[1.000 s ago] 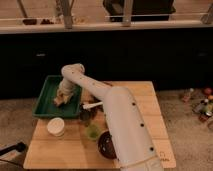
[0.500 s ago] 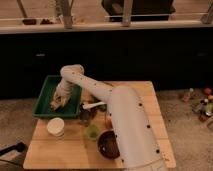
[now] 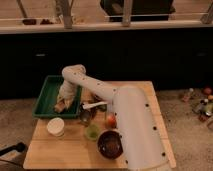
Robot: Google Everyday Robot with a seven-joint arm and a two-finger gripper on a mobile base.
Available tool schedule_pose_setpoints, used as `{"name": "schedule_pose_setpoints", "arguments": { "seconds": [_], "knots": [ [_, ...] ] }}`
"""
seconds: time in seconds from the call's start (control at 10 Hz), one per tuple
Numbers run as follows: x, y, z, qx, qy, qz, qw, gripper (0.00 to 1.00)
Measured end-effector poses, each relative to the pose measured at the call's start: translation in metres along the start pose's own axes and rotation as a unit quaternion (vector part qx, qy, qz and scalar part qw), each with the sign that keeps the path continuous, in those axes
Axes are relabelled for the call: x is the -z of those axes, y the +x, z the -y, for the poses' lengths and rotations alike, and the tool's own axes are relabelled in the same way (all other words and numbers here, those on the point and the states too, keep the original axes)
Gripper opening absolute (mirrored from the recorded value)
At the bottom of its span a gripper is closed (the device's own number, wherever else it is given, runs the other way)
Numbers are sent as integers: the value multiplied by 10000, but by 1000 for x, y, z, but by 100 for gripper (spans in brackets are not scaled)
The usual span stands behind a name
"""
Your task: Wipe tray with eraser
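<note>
The dark-green tray (image 3: 46, 97) sits at the back left of the wooden table. My white arm reaches from the lower right over the table and bends down into the tray. My gripper (image 3: 61, 105) is inside the tray near its front right corner. A tan-brown eraser (image 3: 59, 107) sits at the gripper's tip, against the tray floor. The arm's wrist hides part of the tray's right side.
A white cup (image 3: 55, 126) stands in front of the tray. A white spoon-like utensil (image 3: 92, 105), a small green cup (image 3: 92, 132), a red-orange fruit (image 3: 111, 120) and a dark round bowl (image 3: 110, 143) lie mid-table. Bottles (image 3: 202, 102) stand on the floor at right.
The gripper with the eraser has slid slightly toward the tray's front right corner. Other objects have not moved.
</note>
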Motion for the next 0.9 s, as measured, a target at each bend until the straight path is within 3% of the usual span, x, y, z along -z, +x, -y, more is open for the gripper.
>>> {"name": "schedule_pose_setpoints", "arguments": {
  "seconds": [0.2,0.4,0.9],
  "knots": [
    [4,16,-11,-182,-70,-148,9997,5],
    [4,30,-9,-303,-13,-271,9992,5],
    [-6,52,15,-337,370,-470,9976,5]
  ]
}}
